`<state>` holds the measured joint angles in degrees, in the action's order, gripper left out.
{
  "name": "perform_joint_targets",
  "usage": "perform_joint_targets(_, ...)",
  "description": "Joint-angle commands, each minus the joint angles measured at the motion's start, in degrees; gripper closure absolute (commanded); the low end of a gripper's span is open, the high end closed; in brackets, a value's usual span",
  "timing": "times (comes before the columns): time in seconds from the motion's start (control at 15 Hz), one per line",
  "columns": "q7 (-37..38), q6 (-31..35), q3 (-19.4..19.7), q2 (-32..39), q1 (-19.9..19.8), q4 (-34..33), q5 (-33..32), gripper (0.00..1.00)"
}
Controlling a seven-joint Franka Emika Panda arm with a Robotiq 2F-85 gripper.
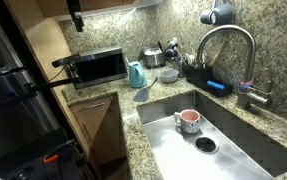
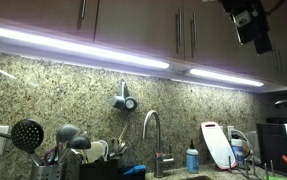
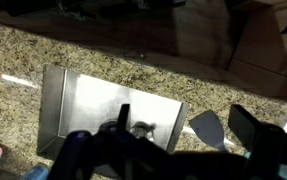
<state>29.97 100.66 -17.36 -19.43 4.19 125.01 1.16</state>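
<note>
My claw (image 1: 75,18) hangs released and empty, high above the granite bench (image 1: 133,125) and well apart from everything on it, while the wrist view looks straight down into the steel sink (image 3: 78,100). In that sink a pink cup (image 1: 188,121) stands upright just beside the round drain (image 1: 205,145); I cannot make out what is in it. On the far left, a holder (image 2: 51,172) is packed with ladles and a skimmer (image 2: 27,133), and the blue soap bottle (image 2: 192,158) by the faucet (image 1: 226,40) has a label too small to read.
</note>
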Motion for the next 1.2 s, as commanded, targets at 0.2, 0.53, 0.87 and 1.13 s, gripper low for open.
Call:
perform_joint_targets(0.2, 0.23, -0.14, 0.93, 0.17, 1.04, -0.10, -0.29, 0.00)
perform_joint_targets(0.53, 4.09, -0.86, -0.58, 2.00, 0.06, -1.75, -4.95, 0.00)
perform_joint_targets(0.87, 3.58, 4.48, -2.49, 7.15, 1.82, -2.25, -16.51, 0.00)
perform_joint_targets(1.13, -0.59, 13.04, -1.62, 12.03, 4.56, -2.70, -18.64, 0.00)
